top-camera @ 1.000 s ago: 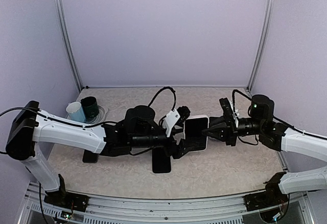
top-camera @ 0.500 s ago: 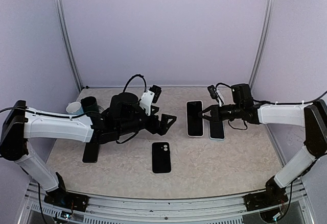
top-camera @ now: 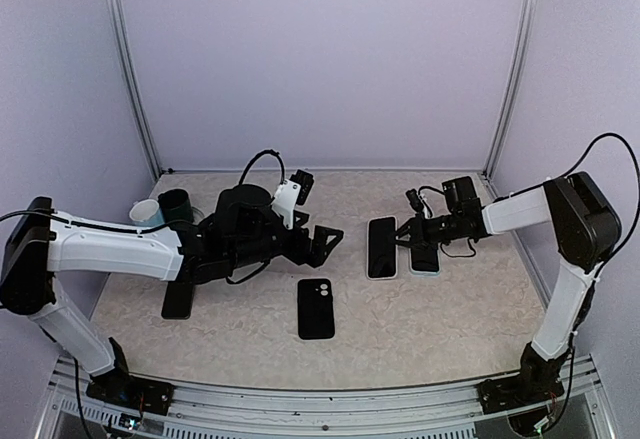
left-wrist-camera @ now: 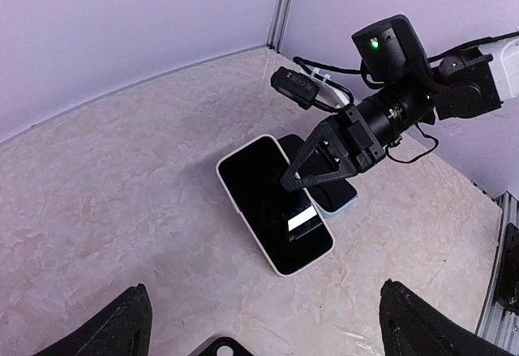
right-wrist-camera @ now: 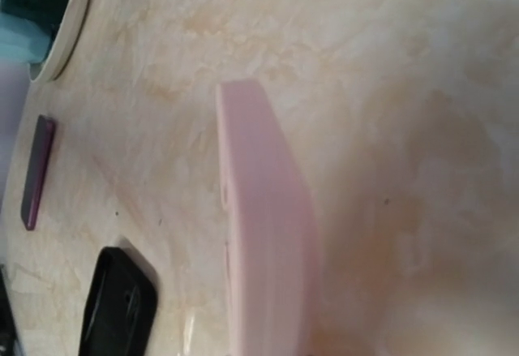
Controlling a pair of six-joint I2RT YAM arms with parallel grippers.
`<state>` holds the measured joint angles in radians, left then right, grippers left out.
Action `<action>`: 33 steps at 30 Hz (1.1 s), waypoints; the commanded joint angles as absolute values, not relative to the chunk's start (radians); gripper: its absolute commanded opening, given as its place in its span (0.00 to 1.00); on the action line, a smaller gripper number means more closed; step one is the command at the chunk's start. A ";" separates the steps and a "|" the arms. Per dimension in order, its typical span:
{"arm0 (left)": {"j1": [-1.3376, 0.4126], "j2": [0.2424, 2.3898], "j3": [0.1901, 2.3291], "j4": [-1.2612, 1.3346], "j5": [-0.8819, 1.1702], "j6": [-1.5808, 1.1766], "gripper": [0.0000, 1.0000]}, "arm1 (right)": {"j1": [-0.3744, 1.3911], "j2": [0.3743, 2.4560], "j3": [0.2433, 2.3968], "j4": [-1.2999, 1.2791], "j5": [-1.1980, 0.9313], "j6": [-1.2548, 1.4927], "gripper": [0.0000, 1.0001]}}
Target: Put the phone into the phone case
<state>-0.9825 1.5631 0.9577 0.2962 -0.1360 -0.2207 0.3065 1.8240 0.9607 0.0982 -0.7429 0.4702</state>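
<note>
Currently, from the left: two cups stand at the worktop's (top-camera: 450, 329) far-left corner, a pale cup (top-camera: 146, 220) and a dark green cup (top-camera: 176, 208). One dark slab (top-camera: 176, 302) lies flat under the left arm; whether it is a phone or a case cannot be told. The left gripper (top-camera: 326, 245) hangs wide open and holds nothing. One black case (top-camera: 316, 309) lies flat near the front, well apart from the phone. The white-edged phone (top-camera: 381, 247) is held screen up, right of centre. The right gripper (top-camera: 403, 240) is closed on the phone's right edge. One blue-edged phone (top-camera: 425, 257) lies just beside.

Hazard: a sideways move may drive the phone into its neighbour.
</note>
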 commanded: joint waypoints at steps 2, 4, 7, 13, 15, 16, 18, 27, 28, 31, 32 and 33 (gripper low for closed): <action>-0.980 1.572 0.947 0.307 -0.117 -0.236 0.96 | 0.234 1.890 1.024 0.112 -0.744 0.473 0.09; -0.981 1.585 0.956 0.304 -0.119 -0.235 0.96 | 0.225 1.924 1.049 0.081 -0.744 0.454 0.13; -0.981 1.600 0.963 0.297 -0.118 -0.228 0.96 | 0.223 1.973 1.088 0.030 -0.733 0.421 0.18; -0.979 1.602 0.948 0.292 -0.121 -0.224 0.96 | 0.222 1.993 1.124 -0.016 -0.690 0.400 0.24; -0.979 1.599 0.944 0.294 -0.123 -0.219 0.96 | 0.222 1.990 1.137 -0.038 -0.668 0.393 0.27; -0.979 1.599 0.944 0.293 -0.129 -0.217 0.96 | 0.222 1.990 1.145 -0.052 -0.659 0.388 0.28; -0.980 1.598 0.944 0.292 -0.135 -0.217 0.96 | 0.224 1.983 1.155 -0.075 -0.641 0.382 0.32; -0.980 1.632 0.958 0.239 -0.211 -0.258 0.96 | 0.261 1.920 1.281 -0.270 -0.467 0.281 0.43; -0.979 1.631 0.959 0.232 -0.220 -0.263 0.96 | 0.270 1.908 1.297 -0.291 -0.436 0.272 0.43; -0.979 1.622 0.942 0.232 -0.252 -0.281 0.96 | 0.311 1.859 1.327 -0.351 -0.342 0.236 0.45; -0.979 1.620 0.934 0.234 -0.263 -0.292 0.97 | 0.327 1.843 1.335 -0.371 -0.302 0.222 0.48; -0.975 1.619 0.929 0.233 -0.275 -0.306 0.97 | 0.344 1.830 1.350 -0.392 -0.251 0.208 0.53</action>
<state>-0.9825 1.6238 0.9516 0.2413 -0.2111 -0.2604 0.2802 1.9175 1.2987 -0.2699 -0.4313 0.2836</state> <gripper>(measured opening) 0.966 0.466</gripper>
